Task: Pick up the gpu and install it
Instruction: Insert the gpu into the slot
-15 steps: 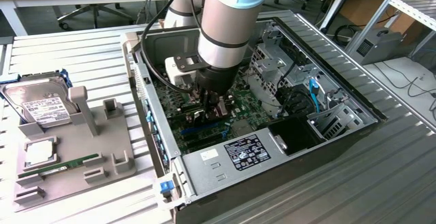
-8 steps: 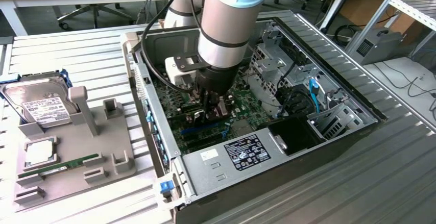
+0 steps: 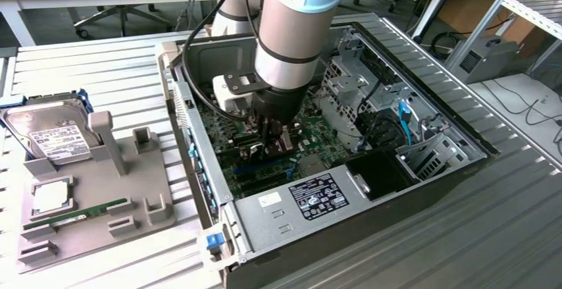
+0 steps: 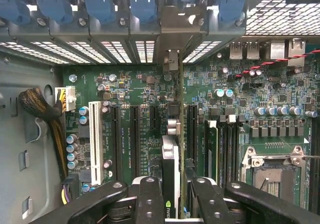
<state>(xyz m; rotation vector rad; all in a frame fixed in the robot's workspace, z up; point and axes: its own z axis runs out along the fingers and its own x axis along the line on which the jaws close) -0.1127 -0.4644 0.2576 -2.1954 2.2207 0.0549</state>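
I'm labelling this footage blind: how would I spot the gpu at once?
Find the open computer case, then its green motherboard. The gpu stands edge-on over it between the black jaws: a thin black card ending in a pale metal bracket, unlike the empty slots alongside.

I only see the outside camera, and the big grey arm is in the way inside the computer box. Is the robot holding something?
Observer: Yes. On the wrist view the black-fingered gripper clamps a thin flat black gpu card, seen edge-on.
Operator: Where does it point?
Observer: Its far end reaches the row of blue plastic latches.
Operator: Any slots free?
Observer: A long white slot is bare, apart from the card.
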